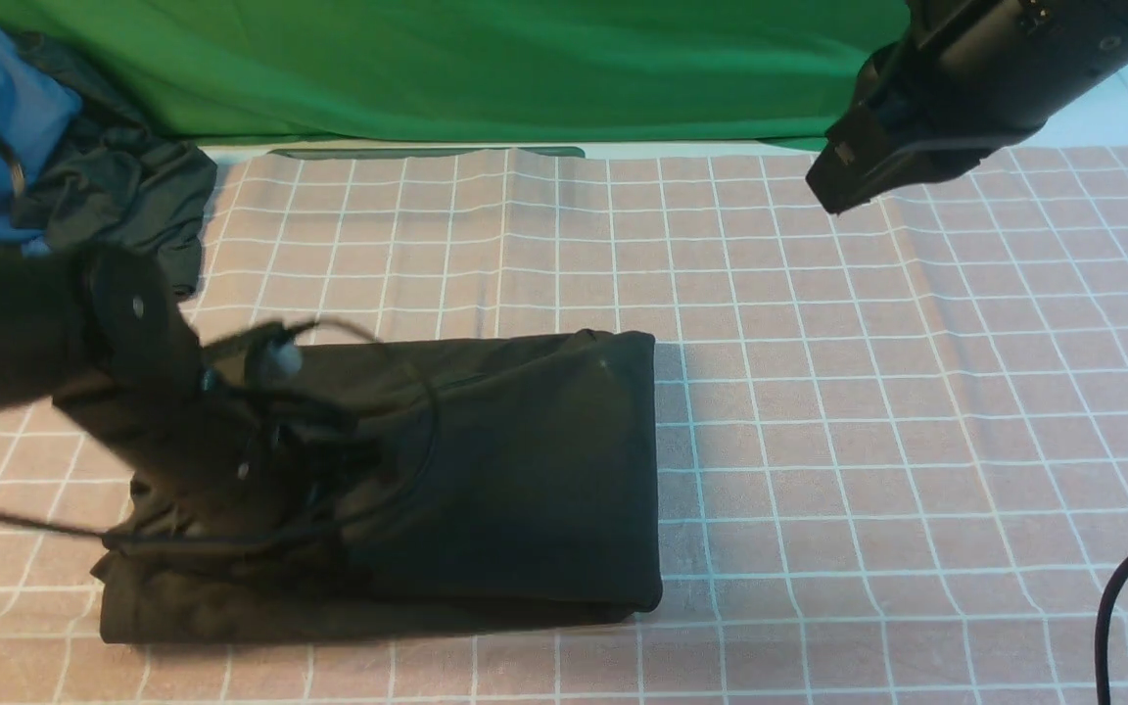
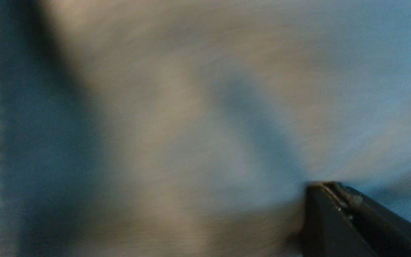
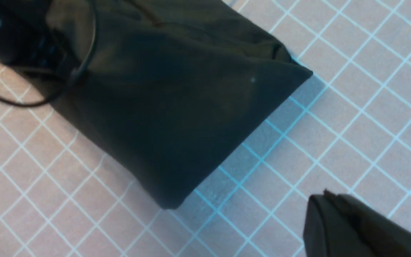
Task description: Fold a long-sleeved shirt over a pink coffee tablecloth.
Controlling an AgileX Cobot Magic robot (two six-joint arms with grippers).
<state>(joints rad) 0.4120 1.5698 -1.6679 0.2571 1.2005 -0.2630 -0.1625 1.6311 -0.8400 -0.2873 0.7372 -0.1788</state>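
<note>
Long-sleeved shirt [image 1: 525, 470] lay folded into a compact dark block on the pink coffee tablecloth [image 1: 868, 392], left of centre — long axis running left to right. Left gripper [image 1: 260, 460] sat over its left end, much the nearer; jaws shut on nothing, wrist view all blur. Right gripper [image 1: 843, 176] hung high, well apart to the right — its jaws shut too. Edges neat, right end squared.

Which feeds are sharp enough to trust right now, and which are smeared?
Front view: shirt and tablecloth sharp, left arm smeared. Left wrist view: all motion blur except the claw tip. Right wrist view: crisp; the shirt casts a bluish shadow.
</note>
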